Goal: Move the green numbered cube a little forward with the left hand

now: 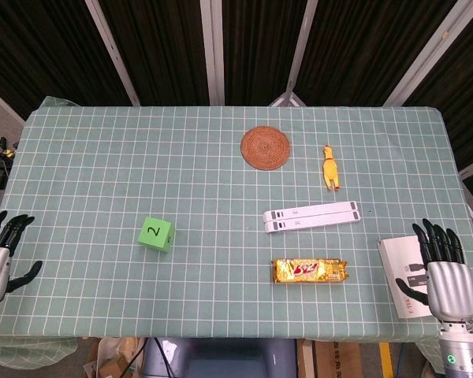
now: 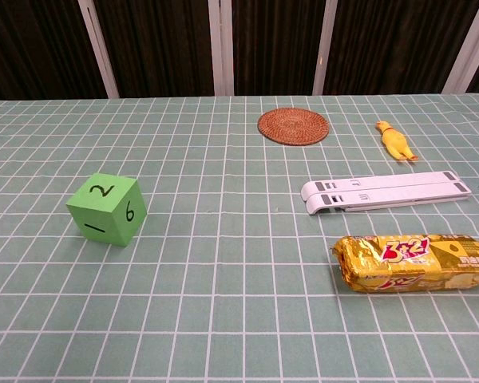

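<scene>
The green numbered cube point(image 1: 156, 234) sits on the checked tablecloth left of centre, its top face showing a 2. In the chest view the cube point(image 2: 107, 209) also shows a 6 and a 1 on its sides. My left hand point(image 1: 0, 256) hovers at the table's left edge, well to the left of the cube, fingers spread and holding nothing. Over the front right corner my right hand point(image 1: 445, 272) is open, fingers pointing away from me. Neither hand appears in the chest view.
A gold snack bar point(image 1: 310, 271) lies front centre-right, a white folded stand point(image 1: 313, 216) just behind it. Further back are a round woven coaster point(image 1: 265, 147) and a yellow rubber chicken point(image 1: 330, 168). A white box point(image 1: 404, 272) lies under my right hand.
</scene>
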Robot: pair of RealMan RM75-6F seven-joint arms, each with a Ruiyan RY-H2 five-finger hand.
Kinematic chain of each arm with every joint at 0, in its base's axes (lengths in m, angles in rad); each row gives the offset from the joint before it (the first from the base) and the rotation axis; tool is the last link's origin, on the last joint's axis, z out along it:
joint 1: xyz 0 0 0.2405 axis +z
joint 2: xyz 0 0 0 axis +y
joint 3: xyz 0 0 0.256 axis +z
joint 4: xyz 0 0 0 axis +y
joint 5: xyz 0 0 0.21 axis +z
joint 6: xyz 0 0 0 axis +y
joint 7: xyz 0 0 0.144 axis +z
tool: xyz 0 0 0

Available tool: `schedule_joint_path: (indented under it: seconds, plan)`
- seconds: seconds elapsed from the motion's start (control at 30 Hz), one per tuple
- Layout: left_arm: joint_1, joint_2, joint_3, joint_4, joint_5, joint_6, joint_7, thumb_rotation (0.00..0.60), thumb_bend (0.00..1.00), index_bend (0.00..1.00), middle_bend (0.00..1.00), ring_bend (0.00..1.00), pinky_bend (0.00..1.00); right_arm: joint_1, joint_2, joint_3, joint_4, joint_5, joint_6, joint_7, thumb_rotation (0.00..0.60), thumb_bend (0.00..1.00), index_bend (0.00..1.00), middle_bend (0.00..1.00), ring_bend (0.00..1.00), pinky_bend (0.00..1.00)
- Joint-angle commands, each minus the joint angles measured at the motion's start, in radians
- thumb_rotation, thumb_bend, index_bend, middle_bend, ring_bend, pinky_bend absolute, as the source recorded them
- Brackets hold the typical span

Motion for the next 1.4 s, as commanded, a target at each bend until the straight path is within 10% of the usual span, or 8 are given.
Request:
schedule_joint_path:
  seconds: [0.03,0.8,1.4]
  plan:
    - [0.004,0.003,-0.008,-0.002,0.001,-0.007,-0.004,0.600,0.33,0.15,0.13,0.01,0.03,0.000,0.000,-0.001,-0.002,-0.001,-0.003,-0.006,0.600,0.07,0.05,0.00,0.00,0.00]
    - [-0.024,0.012,-0.060,0.063,-0.004,-0.153,-0.097,0.600,0.33,0.15,0.17,0.03,0.10,0.000,-0.001,-0.005,-0.042,0.039,-0.054,-0.068,0.600,0.07,0.05,0.00,0.00,0.00]
    - [-0.343,0.301,-0.122,-0.135,-0.224,-0.851,-0.238,0.600,0.58,0.14,0.72,0.60,0.62,0.017,-0.040,0.001,-0.039,0.080,-0.097,-0.140,0.600,0.07,0.05,0.00,0.00,0.00]
